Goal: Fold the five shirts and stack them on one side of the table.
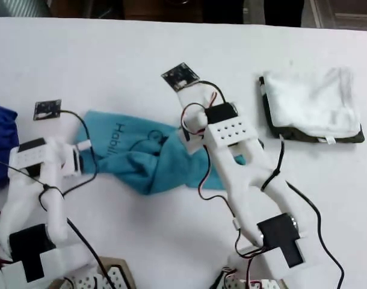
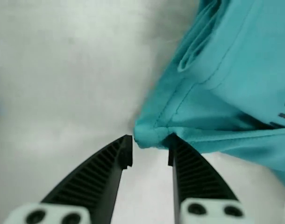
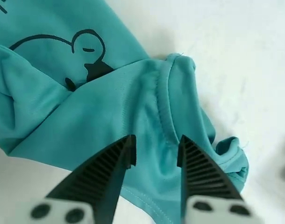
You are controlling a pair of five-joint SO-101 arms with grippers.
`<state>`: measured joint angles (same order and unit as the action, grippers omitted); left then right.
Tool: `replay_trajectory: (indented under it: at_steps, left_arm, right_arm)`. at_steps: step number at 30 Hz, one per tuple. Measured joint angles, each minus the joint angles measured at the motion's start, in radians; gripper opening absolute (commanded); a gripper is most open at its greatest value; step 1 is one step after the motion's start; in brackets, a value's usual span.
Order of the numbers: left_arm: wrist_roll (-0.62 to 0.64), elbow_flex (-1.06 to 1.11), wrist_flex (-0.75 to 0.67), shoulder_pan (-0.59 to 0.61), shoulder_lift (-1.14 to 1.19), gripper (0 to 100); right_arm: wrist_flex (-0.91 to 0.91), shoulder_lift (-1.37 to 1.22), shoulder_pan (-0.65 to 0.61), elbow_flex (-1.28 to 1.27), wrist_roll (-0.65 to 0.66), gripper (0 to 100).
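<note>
A teal shirt (image 1: 148, 161) with a dark print lies crumpled across the middle of the white table. My left gripper (image 1: 82, 158) is at the shirt's left end. In the left wrist view it (image 2: 149, 150) is open, with a hemmed corner of the teal shirt (image 2: 226, 93) lying right between its fingertips. My right gripper (image 1: 192, 131) stands over the shirt's right part. The right wrist view has it (image 3: 156, 151) open, its tips straddling a stitched hem of the teal shirt (image 3: 86, 116) on the cloth. A folded white shirt (image 1: 313, 102) rests on a folded dark one (image 1: 280, 131) at the far right.
A bunched dark blue shirt (image 1: 0, 141) lies at the table's left edge. Red and black cables hang from both arms. The arm bases and perforated mounts (image 1: 105, 276) take up the near edge. Bare white table (image 1: 111, 54) stretches behind the shirt.
</note>
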<state>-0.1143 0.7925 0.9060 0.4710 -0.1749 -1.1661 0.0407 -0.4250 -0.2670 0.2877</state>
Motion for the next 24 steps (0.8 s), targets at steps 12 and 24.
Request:
replay_trajectory:
  at_steps: [12,24]
  left_arm:
    - [0.037,0.0,0.0,-0.04,0.0,15]
    - [0.038,0.0,-0.002,-0.043,0.0,3]
  right_arm:
    - [-0.032,0.0,0.0,0.0,0.0,15.5]
    - [-0.014,0.0,0.0,0.009,0.0,15.5]
